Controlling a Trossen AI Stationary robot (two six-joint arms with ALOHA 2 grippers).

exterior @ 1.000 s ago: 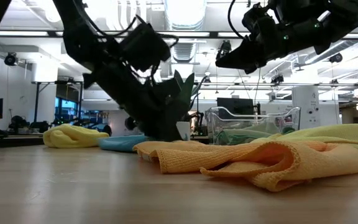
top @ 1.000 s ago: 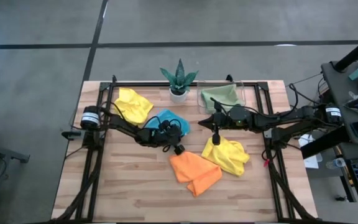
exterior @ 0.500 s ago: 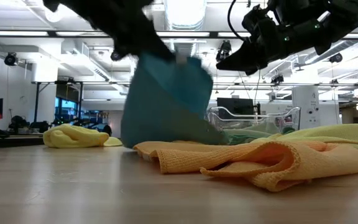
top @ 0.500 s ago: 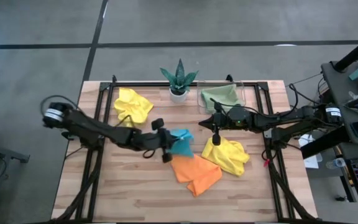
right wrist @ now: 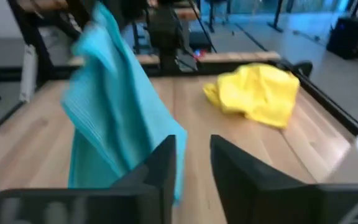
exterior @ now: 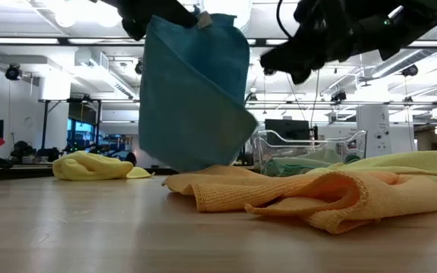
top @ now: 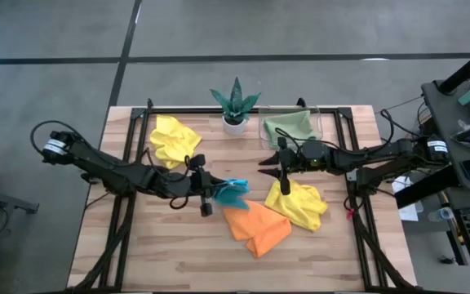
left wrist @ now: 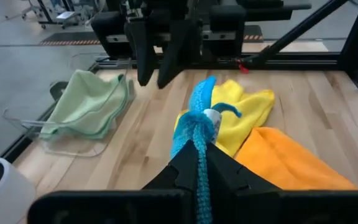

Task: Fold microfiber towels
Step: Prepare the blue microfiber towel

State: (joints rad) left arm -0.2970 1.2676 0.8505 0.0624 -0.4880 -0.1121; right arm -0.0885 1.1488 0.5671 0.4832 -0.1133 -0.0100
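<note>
The left gripper (top: 211,193) has its jaws closed on a bunched edge of the sky blue towel (top: 232,192), lifting it clear of the tabletop (top: 170,245) so that it hangs as a loose sheet; in the low view the blue cloth (exterior: 192,95) drapes down from the top of the picture with its lower edge near the orange towel (exterior: 279,197). In the left wrist view the blue fabric (left wrist: 197,134) is pinched between the two dark fingers and runs straight up from them.

The right gripper (top: 272,159) hovers above the tabletop just across from the blue towel, its jaws parted with a clear gap and holding nothing; the right wrist view shows that gap with the blue cloth (right wrist: 114,115) hanging close before it.

The orange towel (top: 255,226) lies crumpled near the middle of the tabletop, touching a yellow towel (top: 298,204) rumpled at its right. A second yellow towel (top: 173,139) sits heaped toward the back left. The sage green towel (top: 289,127) rests inside a clear plastic tray (top: 317,114) at the back right, beside a spiky green potted plant (top: 235,104) in a white pot.
</note>
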